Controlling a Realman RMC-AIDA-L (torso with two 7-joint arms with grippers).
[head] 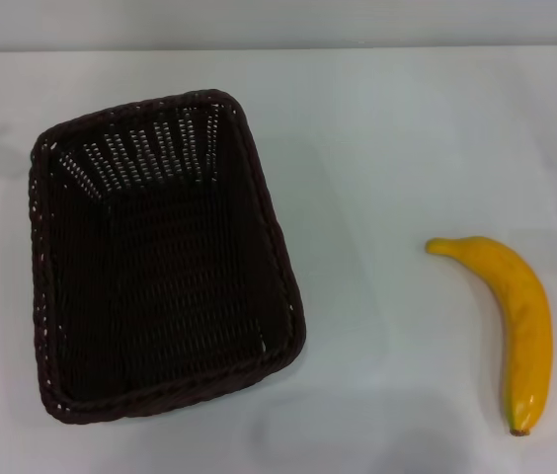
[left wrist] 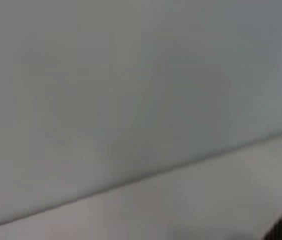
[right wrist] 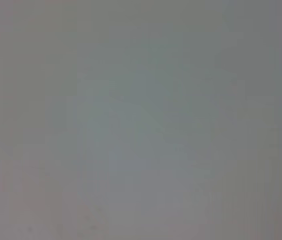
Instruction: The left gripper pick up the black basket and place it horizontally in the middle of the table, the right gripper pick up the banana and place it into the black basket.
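Neither the left gripper nor the right gripper shows in any view, so whether either is wide or narrow cannot be told, though both are holding nothing; the things cannot be placed relative to them. The right wrist view is a flat grey field with nothing to make out. The left wrist view shows a pale wall above a strip of white surface, with a dark shape cut off at one corner that cannot be identified. In the head view the black basket sits upright on the table at about 9 o'clock from the centre, mouth up and empty, its long axis running roughly from 12 to 6 o'clock, tilted slightly, with its near rim close to the bottom edge. The banana lies flat on the table at about 4 o'clock, well apart from the basket, its long axis running from 11 to 5 o'clock, bulging toward 2 o'clock, its greenish-brown tip at the near end.
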